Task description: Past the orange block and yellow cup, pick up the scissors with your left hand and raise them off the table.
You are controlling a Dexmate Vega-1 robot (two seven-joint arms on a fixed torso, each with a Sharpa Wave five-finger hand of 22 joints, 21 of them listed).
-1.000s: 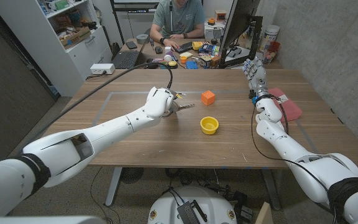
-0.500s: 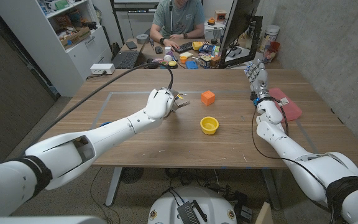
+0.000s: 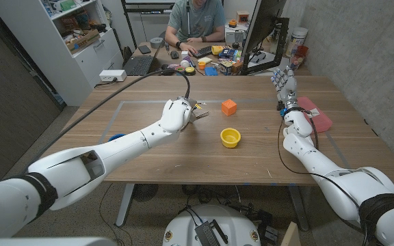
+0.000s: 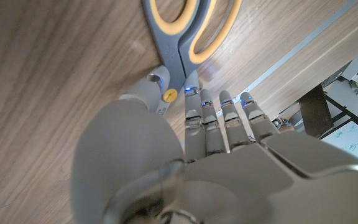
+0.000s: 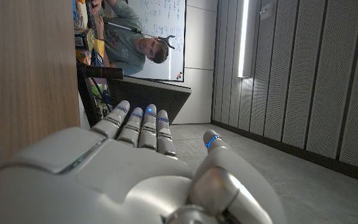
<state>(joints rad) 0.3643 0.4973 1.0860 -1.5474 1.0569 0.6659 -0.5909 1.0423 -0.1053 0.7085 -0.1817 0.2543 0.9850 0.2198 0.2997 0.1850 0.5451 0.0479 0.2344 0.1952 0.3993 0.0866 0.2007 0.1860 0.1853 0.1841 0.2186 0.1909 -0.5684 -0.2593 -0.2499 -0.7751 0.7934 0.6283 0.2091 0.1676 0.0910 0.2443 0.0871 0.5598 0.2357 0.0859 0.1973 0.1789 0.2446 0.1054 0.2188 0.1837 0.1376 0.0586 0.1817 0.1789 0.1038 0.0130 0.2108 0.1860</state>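
On the rectangular wooden table (image 3: 149,147), the small orange cube-shaped block (image 3: 229,106) is the landmark. The round yellow plastic cup (image 3: 230,137) stands in front of it, nearer the robot. The grey-and-yellow-handled scissors (image 4: 182,37) lie left of the block, at the white left hand (image 3: 178,113). The flat red rectangular pad (image 3: 316,113) lies well right of the block, beside the white right hand (image 3: 284,83).

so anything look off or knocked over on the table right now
Nothing stands out. The orange block and yellow cup sit upright and apart, with nothing spilled. The left hand is closing on the scissors near the pivot, and the right hand holds nothing.
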